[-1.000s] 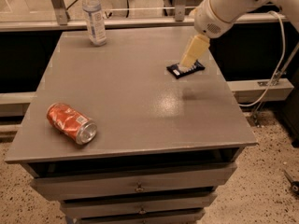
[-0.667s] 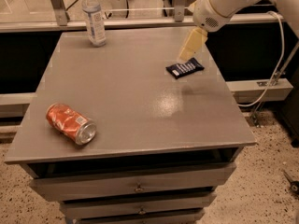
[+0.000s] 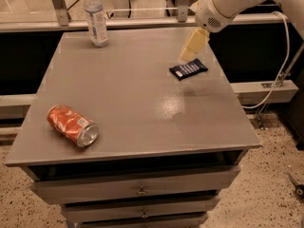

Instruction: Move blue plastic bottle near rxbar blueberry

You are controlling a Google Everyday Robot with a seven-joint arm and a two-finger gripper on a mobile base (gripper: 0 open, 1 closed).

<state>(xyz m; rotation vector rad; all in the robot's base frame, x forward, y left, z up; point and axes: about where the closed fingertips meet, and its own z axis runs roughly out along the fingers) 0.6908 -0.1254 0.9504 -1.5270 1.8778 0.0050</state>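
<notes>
Camera view is showing the blue plastic bottle (image 3: 96,18) standing upright at the far left corner of the worktop (image 3: 142,103), well apart from the rxbar blueberry (image 3: 188,69), which is lying flat near the far right edge. The gripper (image 3: 190,53) is hanging just above and behind the bar on the right side, far from the bottle, with nothing showing in it. Whether it is spread or pressed together cannot be told from this angle. The bottle is looking light and thin-walled, so it is probably going to give a little under a squeeze. Its clear plastic is likely smooth and somewhat slippery, and being tall and narrow it is likely to tip if nudged near the cap. How full it is cannot be seen. The safest hold is probably going to be from the side, around the labelled middle of the body, below the shoulder. The pale blue-white label is carrying print too small to read, and the white lettering on the bar's dark wrapper is likewise illegible. An orange-red soda can (image 3: 72,126) is lying on its side near the front left, its brand not readable.
</notes>
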